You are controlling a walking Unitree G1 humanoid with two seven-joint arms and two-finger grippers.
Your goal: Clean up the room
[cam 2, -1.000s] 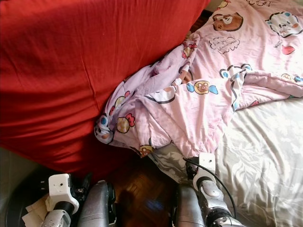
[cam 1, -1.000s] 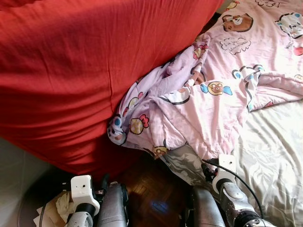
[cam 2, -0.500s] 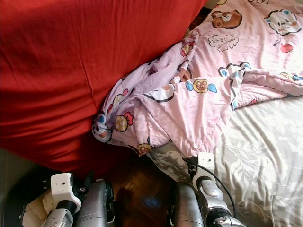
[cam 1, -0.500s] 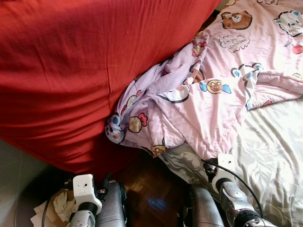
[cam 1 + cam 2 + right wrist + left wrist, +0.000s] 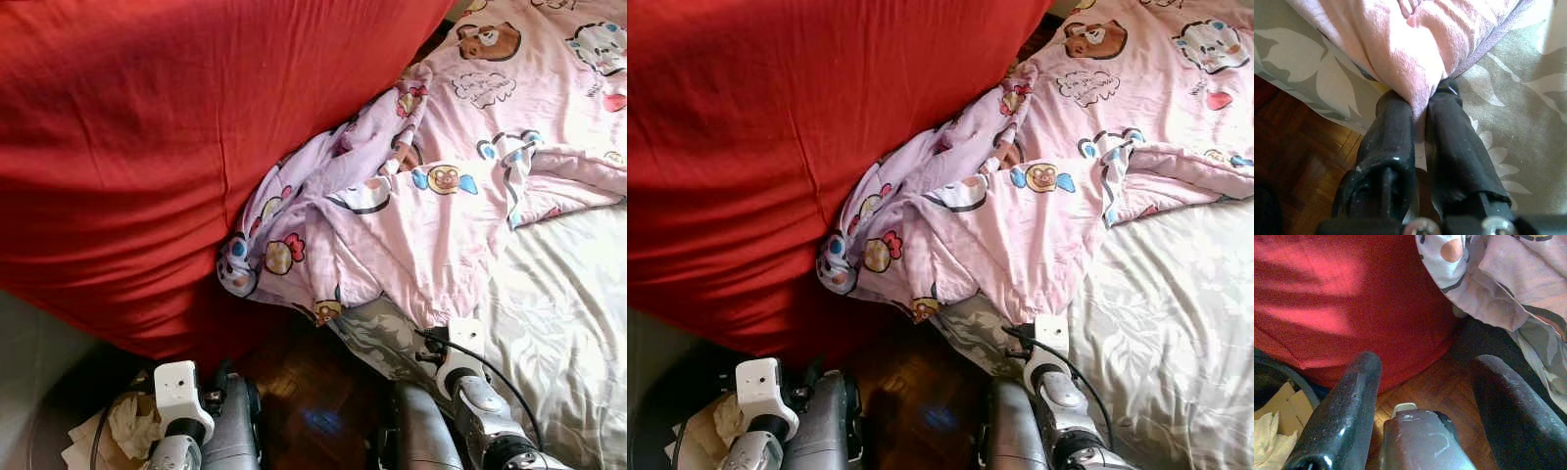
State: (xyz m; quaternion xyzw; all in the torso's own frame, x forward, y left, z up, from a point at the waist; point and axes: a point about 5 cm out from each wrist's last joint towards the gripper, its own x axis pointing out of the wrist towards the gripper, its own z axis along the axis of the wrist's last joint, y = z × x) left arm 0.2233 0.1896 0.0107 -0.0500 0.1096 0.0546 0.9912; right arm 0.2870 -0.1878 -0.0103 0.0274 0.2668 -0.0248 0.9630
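Right gripper (image 5: 1420,122): fingers pressing together on the near hem of the pink cartoon-print blanket (image 5: 460,196), at the near edge of the bed.

Left gripper (image 5: 1425,396): fingers standing apart, holding nothing, hanging over the wooden floor (image 5: 313,392) at near left.

Blanket: lying bunched across the grey leaf-print sheet (image 5: 568,313), its left edge drooping over the bedside and touching the large red cushion (image 5: 147,147).

Cushion: bulging across the left and far side, pressing close against the bed.

Floor: showing as a narrow dark strip between cushion and bed, giving little room.

Bin (image 5: 59,431): sitting at near left beside the left arm, holding crumpled paper (image 5: 132,426).
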